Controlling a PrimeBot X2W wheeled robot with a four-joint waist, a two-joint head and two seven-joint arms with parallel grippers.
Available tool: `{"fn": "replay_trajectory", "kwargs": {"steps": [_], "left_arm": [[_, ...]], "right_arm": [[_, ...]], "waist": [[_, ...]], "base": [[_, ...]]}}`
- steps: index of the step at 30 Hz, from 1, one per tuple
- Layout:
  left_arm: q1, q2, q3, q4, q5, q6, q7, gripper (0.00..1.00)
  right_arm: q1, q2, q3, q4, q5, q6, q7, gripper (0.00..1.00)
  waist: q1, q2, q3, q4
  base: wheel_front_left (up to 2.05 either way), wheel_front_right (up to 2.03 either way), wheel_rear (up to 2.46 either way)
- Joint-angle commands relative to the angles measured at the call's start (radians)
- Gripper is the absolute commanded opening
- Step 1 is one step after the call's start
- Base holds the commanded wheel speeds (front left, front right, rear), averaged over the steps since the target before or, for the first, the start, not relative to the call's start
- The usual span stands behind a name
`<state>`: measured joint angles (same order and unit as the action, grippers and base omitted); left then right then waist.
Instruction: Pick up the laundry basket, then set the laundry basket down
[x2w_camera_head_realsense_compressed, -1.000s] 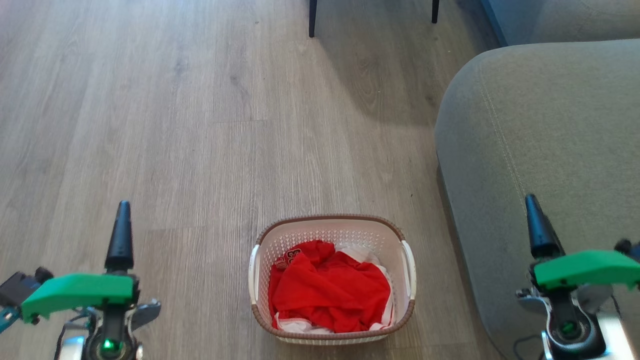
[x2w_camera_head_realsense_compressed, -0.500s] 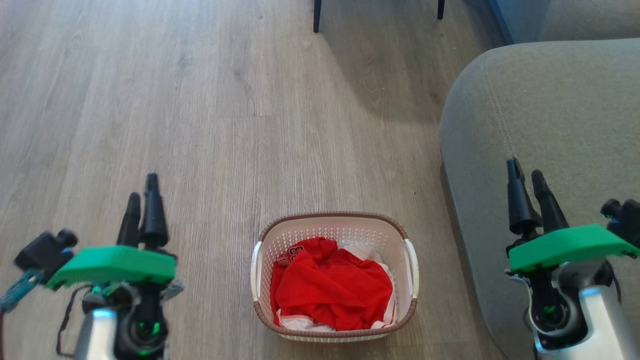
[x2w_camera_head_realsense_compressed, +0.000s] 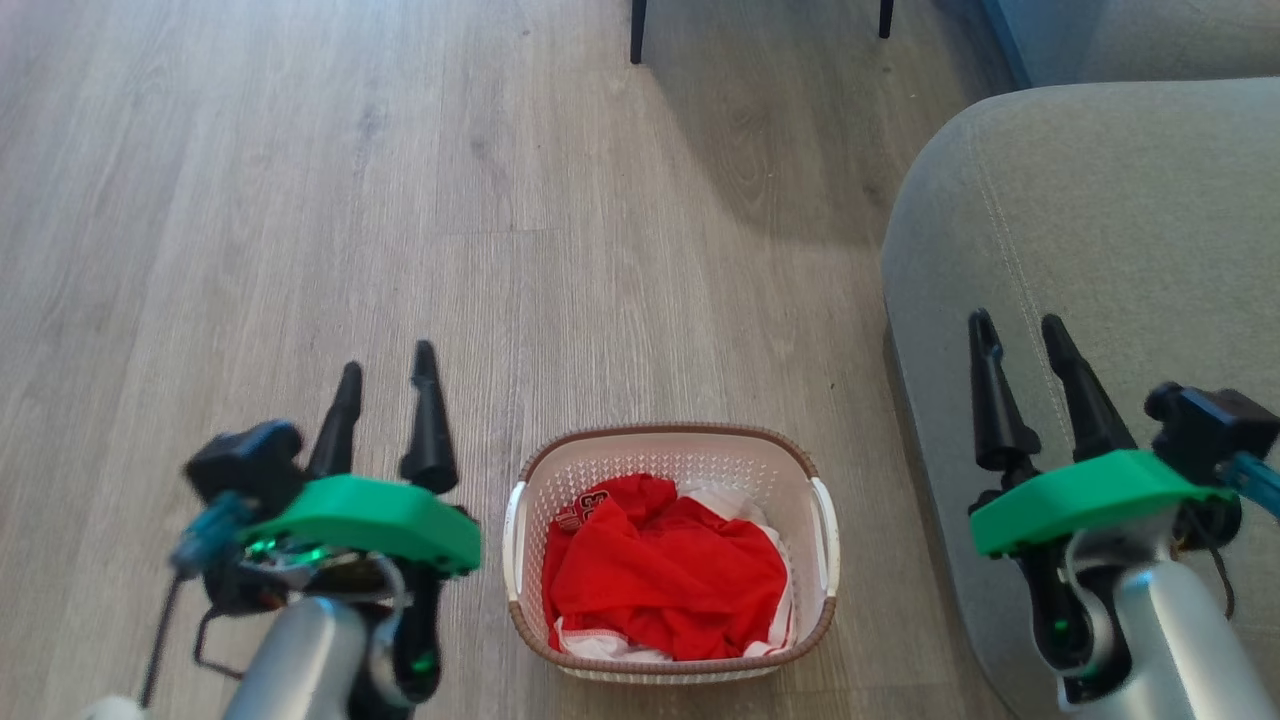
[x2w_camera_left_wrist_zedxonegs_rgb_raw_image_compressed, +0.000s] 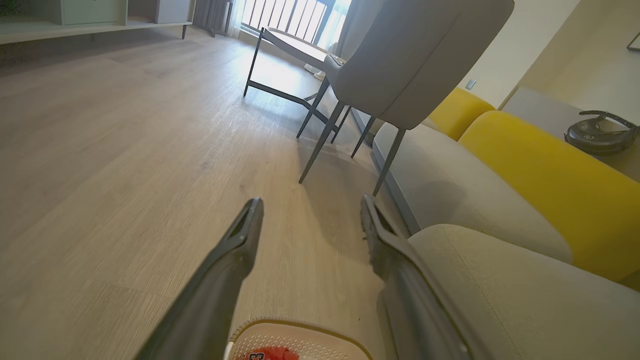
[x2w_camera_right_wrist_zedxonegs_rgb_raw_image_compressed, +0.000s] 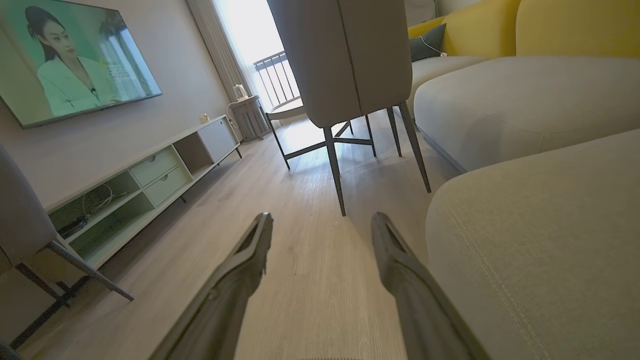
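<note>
Wood-look plank flooring (x2w_camera_head_realsense_compressed: 300, 200) covers the work area in the head view.

1. At lower left, the left gripper (x2w_camera_head_realsense_compressed: 387, 358) hangs over the floor. Its 2 dark fingers point up the frame with a moderate gap between them and nothing in the gap. A green housing (x2w_camera_head_realsense_compressed: 370, 520) sits behind the fingers.
2. Just right of this gripper, and apart from it, the laundry basket (x2w_camera_head_realsense_compressed: 665, 462) stands upright on the floor, low in the middle of the frame. 1 white handle (x2w_camera_head_realsense_compressed: 511, 545) runs along its left side and 1 along its right side.
3. Inside the basket lies a crumpled red garment (x2w_camera_head_realsense_compressed: 660, 580), over what appears to be a white cloth (x2w_camera_head_realsense_compressed: 735, 500).
4. At the top edge, 2 dark chair legs (x2w_camera_head_realsense_compressed: 637, 30) stand on the floor.
5. Right of the basket, near but not touching it, is a grey sofa (x2w_camera_head_realsense_compressed: 1100, 220).
6. At lower right, the right gripper (x2w_camera_head_realsense_compressed: 1015, 320) shows against the sofa's edge. Its 2 fingers are parted by a similar gap and hold nothing.

In the left wrist view, the basket's far rim shows at the bottom edge between the fingers. In the right wrist view, the fingers point along the floor toward a grey chair (x2w_camera_right_wrist_zedxonegs_rgb_raw_image_compressed: 345, 55).
</note>
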<state>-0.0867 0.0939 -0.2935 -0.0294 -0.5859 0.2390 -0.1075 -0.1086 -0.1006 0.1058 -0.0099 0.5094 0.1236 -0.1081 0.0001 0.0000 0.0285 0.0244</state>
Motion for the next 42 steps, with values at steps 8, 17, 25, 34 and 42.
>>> {"fn": "replay_trajectory", "kwargs": {"steps": [8, 17, 25, 34, 42], "left_arm": [[-0.121, 0.094, -0.169, -0.037, 0.121, 0.153, -0.033, 1.0], [-0.206, 0.166, -0.39, -0.006, 0.234, 0.335, -0.063, 1.0], [-0.24, 0.181, -0.454, -0.055, 0.278, 0.443, -0.086, 1.0], [-0.218, 0.156, -0.43, -0.114, 0.288, 0.408, -0.112, 1.0], [-0.084, 0.023, -0.177, 0.003, 0.23, 0.146, -0.136, 1.0]], "right_arm": [[-0.067, -0.03, 0.064, -0.03, -0.148, 0.005, -0.033, 1.0], [-0.067, -0.012, 0.074, -0.002, -0.279, 0.005, -0.062, 1.0], [-0.076, -0.01, 0.096, -0.023, -0.381, 0.006, -0.086, 1.0], [-0.072, 0.014, 0.074, -0.06, -0.455, 0.006, -0.112, 1.0], [-0.044, 0.037, 0.03, -0.033, -0.495, 0.007, -0.135, 1.0]], "waist": [[-0.0001, 0.0, -0.002, -0.004], [-0.0001, 0.0, -0.003, -0.009], [-0.0001, 0.0, 0.0, -0.012], [-0.0001, 0.0, 0.005, -0.012], [-0.0001, 0.0, -0.003, -0.011]], "base": [[0.0, 0.0, 0.0], [0.0, 0.0, 0.0], [0.0, 0.0, 0.0], [0.0, 0.0, 0.0], [0.0, 0.0, 0.0]]}}
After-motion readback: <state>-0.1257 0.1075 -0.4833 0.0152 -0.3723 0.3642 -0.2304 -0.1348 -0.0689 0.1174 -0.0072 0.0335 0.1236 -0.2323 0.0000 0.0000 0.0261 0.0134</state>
